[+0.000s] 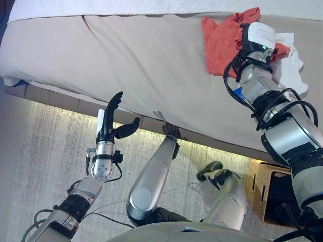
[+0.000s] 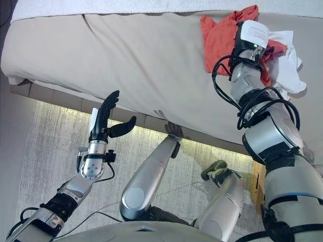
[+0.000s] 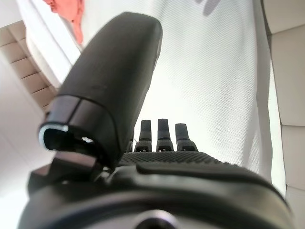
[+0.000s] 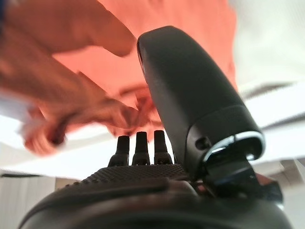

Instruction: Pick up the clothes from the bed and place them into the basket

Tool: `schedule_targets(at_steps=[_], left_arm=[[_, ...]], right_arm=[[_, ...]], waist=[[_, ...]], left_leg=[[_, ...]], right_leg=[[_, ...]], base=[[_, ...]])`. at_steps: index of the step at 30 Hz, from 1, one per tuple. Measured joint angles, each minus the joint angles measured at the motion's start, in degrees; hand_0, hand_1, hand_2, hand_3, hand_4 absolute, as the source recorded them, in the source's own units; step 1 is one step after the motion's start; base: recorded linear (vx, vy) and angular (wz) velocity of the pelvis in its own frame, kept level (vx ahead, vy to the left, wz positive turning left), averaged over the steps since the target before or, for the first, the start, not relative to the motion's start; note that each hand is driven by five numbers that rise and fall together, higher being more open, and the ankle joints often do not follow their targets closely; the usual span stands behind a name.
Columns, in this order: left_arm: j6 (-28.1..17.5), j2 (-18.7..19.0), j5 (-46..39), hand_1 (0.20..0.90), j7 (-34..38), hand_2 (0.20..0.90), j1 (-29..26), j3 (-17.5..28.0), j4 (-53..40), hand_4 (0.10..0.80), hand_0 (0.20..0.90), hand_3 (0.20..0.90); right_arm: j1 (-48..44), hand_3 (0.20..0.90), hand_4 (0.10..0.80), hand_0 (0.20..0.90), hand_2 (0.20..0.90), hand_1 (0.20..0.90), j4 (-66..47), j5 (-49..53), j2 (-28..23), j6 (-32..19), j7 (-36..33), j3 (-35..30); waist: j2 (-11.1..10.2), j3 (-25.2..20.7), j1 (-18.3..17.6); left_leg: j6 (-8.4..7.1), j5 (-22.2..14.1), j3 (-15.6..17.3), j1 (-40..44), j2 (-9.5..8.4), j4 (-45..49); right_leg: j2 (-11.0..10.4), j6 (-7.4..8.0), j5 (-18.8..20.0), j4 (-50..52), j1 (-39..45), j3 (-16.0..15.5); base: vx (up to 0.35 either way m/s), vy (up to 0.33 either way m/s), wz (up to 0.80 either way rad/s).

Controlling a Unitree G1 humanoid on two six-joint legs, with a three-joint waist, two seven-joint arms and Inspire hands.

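Right hand (image 1: 256, 38) over orange cloth (image 1: 221, 43), fingers' state unclear, white cloth (image 1: 290, 63) beside, left hand (image 1: 112, 121) spread, bed (image 1: 126, 65).

Head stereo pair looks down, sharing bed (image 1: 151, 60) and orange garment (image 2: 222, 38). Wrist cameras sit close behind each hand, facing bed.

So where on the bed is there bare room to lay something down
The bed is bare from its left end to the orange cloth, between the white blanket at the back and the front edge. The far right is crowded: orange cloth, white cloth and right hand. The left hand hovers off the front edge.
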Motion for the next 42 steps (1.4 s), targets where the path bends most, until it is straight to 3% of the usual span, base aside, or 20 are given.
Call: schedule_targets(at_steps=[8,10,17,18,19,20,31,38,42], left_arm=[[-2.19,1.10,-1.10,0.900,1.28,0.900,1.73,-0.02,-2.84,0.800,0.900,0.900],[-2.19,1.33,-1.21,0.900,1.32,0.900,1.78,-0.03,-3.91,0.800,0.900,0.900],[-2.32,1.94,-1.25,0.900,1.37,0.900,1.68,-0.11,-4.04,0.800,0.900,0.900],[-2.52,1.99,-1.24,0.900,1.48,0.900,1.69,-0.13,-4.04,0.800,0.900,0.900],[-2.89,1.99,-1.24,0.900,1.67,0.900,1.69,-0.13,-4.04,0.800,0.900,0.900],[-3.11,2.00,-1.23,0.900,1.88,0.900,1.71,-0.13,-4.14,0.800,0.900,0.900],[-3.16,2.24,-1.24,0.900,2.48,0.900,1.83,-0.27,-4.63,0.800,0.900,0.900],[-3.13,2.15,-1.21,0.900,2.51,0.900,1.89,-0.29,-4.22,0.800,0.900,0.900],[-2.96,1.89,-1.19,0.900,2.50,0.900,1.95,-0.31,-2.98,0.800,0.900,0.900]], right_arm=[[-3.01,0.900,0.800,0.900,0.900,0.900,3.39,0.00,-0.33,1.10,3.24,1.57],[-4.77,0.900,0.800,0.900,0.900,0.900,4.06,-0.03,-0.82,2.09,5.14,1.57],[-8.04,0.900,0.800,0.900,0.900,0.900,5.51,-0.03,-0.95,3.40,9.97,3.82],[-8.31,0.818,0.718,0.829,0.829,0.829,5.73,-0.02,-0.96,3.42,10.35,3.86],[-8.63,0.543,0.443,0.594,0.594,0.594,5.81,-0.01,-1.03,3.54,10.56,3.85],[-8.96,0.200,0.100,0.300,0.300,0.300,5.86,0.00,-1.09,3.71,10.56,3.85],[-11.08,0.200,0.100,0.300,0.300,0.300,6.52,0.31,-2.81,3.23,8.76,3.80],[-7.81,0.200,0.100,0.300,0.300,0.300,7.15,1.84,-2.75,1.91,8.62,3.72],[-5.19,0.200,0.100,0.300,0.300,0.300,6.67,2.53,-2.62,-0.44,4.54,2.79]], waist=[[0.08,0.01,-0.06],[0.08,0.01,0.13],[0.09,0.00,0.19],[0.09,0.00,0.20],[0.09,0.00,0.20],[0.09,0.00,0.21],[0.21,0.05,-0.02],[0.42,0.16,-0.78],[0.40,0.15,-1.82]], left_leg=[[-0.08,-0.05,-1.05,-6.75,0.00,3.95],[-0.19,-0.11,-1.69,-8.48,0.00,5.10],[-0.39,-0.23,-2.17,-9.78,0.10,6.18],[-0.40,-0.23,-2.15,-9.85,0.07,6.20],[-0.40,-0.23,-2.06,-10.00,0.02,6.22],[-0.40,-0.23,-1.87,-10.26,0.00,6.30],[-0.50,-0.90,-0.82,-10.58,0.15,8.30],[0.09,-1.58,0.58,-2.89,0.80,5.84],[0.15,-1.55,1.83,3.93,1.47,2.41]], right_leg=[[0.04,-0.97,-1.59,4.96,-6.75,1.05],[0.05,-1.80,-2.25,6.29,-8.14,0.99],[0.17,-1.79,-2.54,7.45,-9.30,1.05],[0.25,-1.79,-2.54,7.50,-9.46,1.20],[0.30,-1.79,-2.54,7.61,-9.80,1.34],[0.31,-1.79,-2.54,7.80,-10.22,1.63],[0.29,-2.00,-2.58,9.33,-11.14,3.25],[0.38,-1.87,-2.58,6.04,-4.02,3.94],[1.15,-1.36,-2.20,1.86,2.15,4.02]], base=[[-0.047,0.006,0.03],[-0.032,-0.034,0.14],[-0.003,-0.005,0.01],[0.000,0.000,0.00],[0.000,0.000,0.00],[-0.031,-0.008,-0.02],[-0.019,0.002,-0.03],[0.020,0.002,-0.07],[0.034,0.007,-0.19]])
